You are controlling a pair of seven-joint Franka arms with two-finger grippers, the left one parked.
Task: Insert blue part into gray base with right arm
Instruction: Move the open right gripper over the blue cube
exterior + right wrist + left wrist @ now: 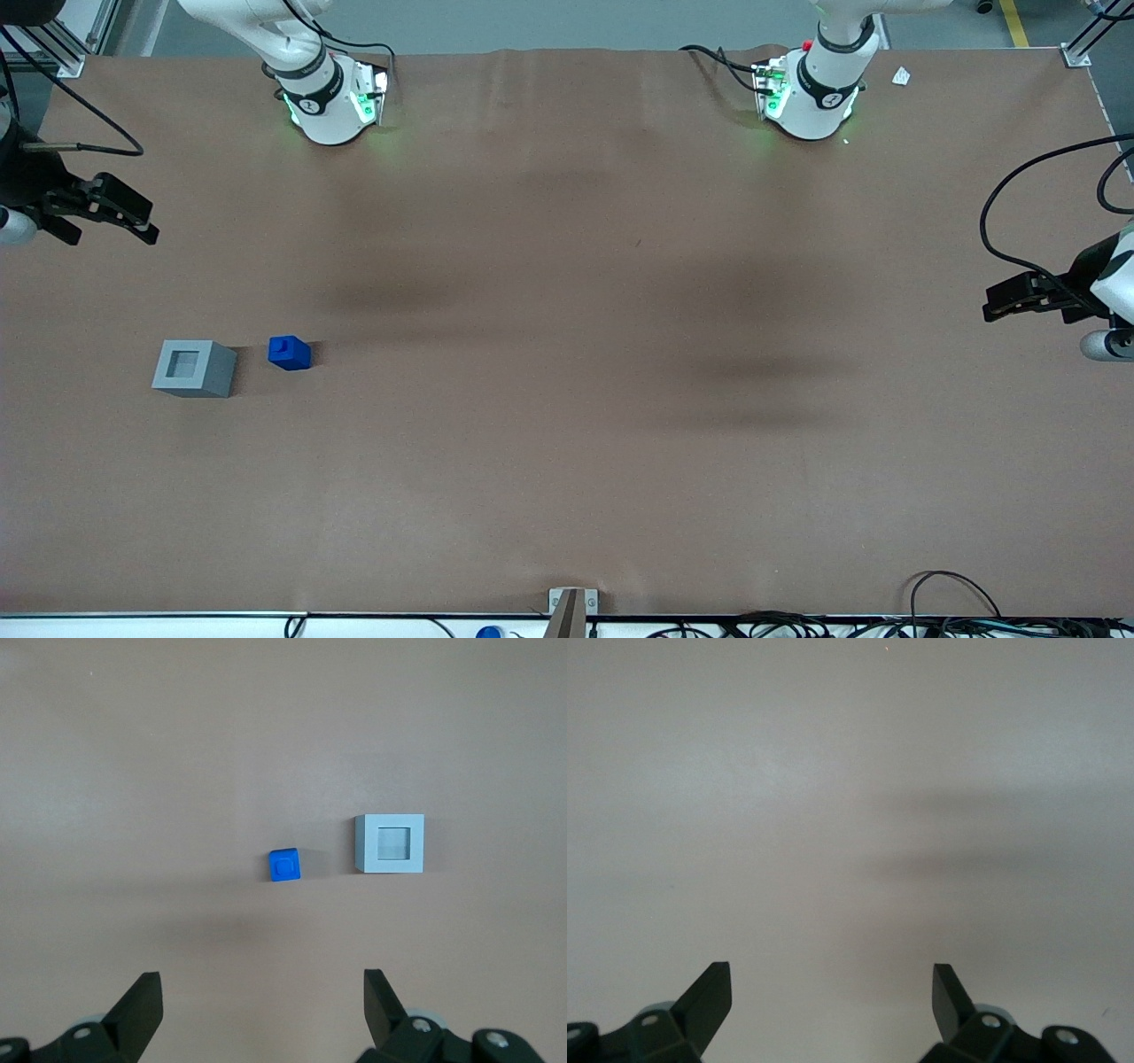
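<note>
Beside the gray base [194,368], the blue part [290,353] sits on the table [567,443].
Both lie nearer the front camera than the claw [106,213], which hangs wide open, holding nothing.

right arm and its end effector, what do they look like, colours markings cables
The right arm is white and jointed, with a black band bearing a white mark near its green-lit base, and black cables running off it. Its end effector is black with two wedge-shaped fingers, standing apart, high above the table toward the working arm's end, and a black cable loops to it.
</note>
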